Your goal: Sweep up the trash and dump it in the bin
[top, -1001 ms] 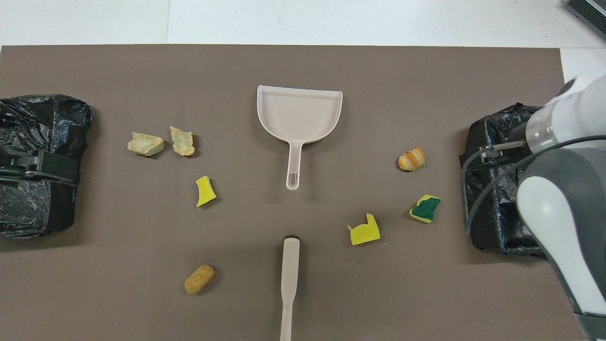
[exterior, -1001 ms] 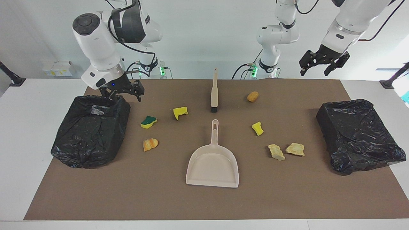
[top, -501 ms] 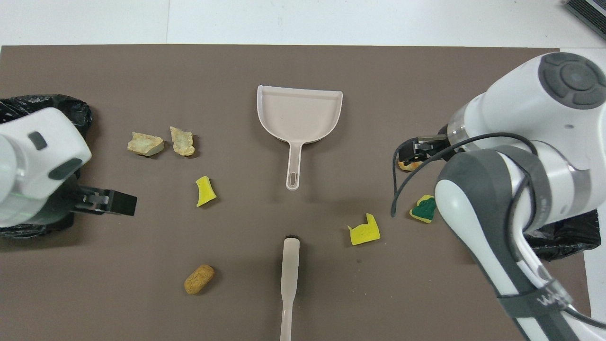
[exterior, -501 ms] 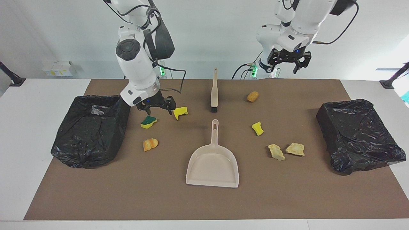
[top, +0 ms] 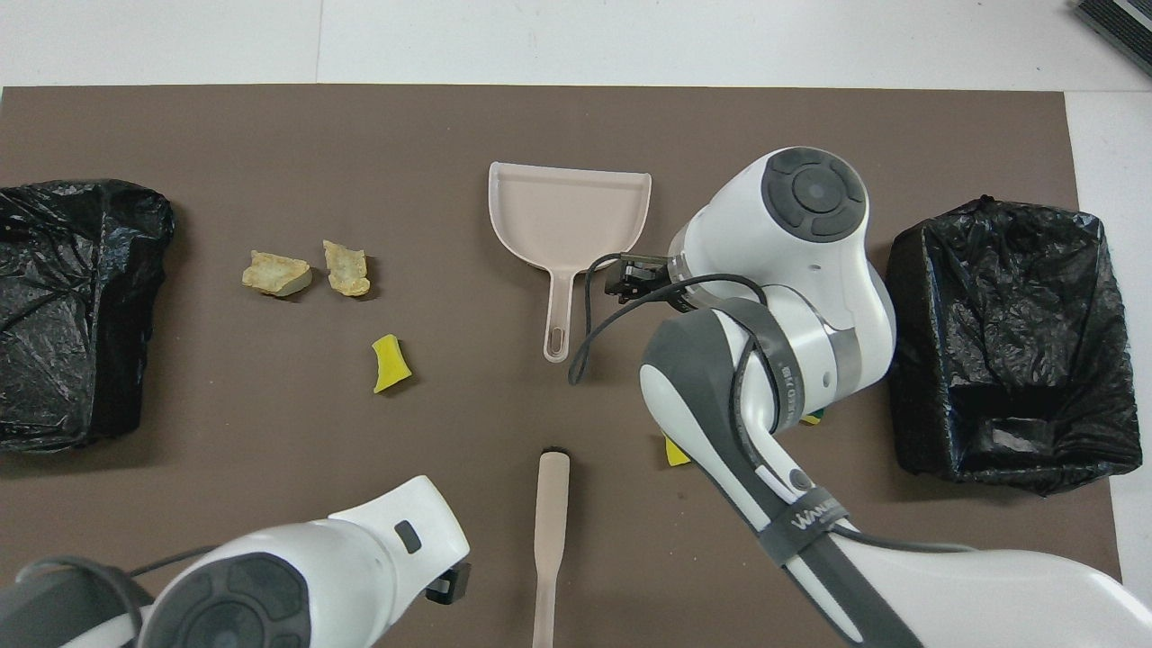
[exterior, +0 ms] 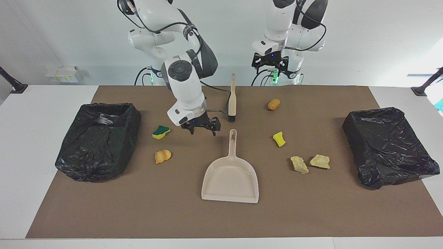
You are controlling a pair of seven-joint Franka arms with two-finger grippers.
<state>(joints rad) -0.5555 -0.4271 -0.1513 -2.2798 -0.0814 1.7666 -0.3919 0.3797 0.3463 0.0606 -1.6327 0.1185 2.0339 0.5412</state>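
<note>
Right claw [exterior: 201, 127], fingers apart and empty, hangs just beside the dustpan [exterior: 231, 176] handle; left claw [exterior: 270, 62], also apart, hovers left of the brush [exterior: 231, 98]. Trash [exterior: 161, 131] lies scattered unswept. Next: grasp both tools.

The scene is evenly and brightly lit from above. Only short, soft shadows are cast on the brown mat [exterior: 138, 207] beside the dustpan [exterior: 230, 180]. Small glints of glare are seen on the black bin liners [exterior: 387, 145]. Both views are sharp, and no blur is noted.
</note>
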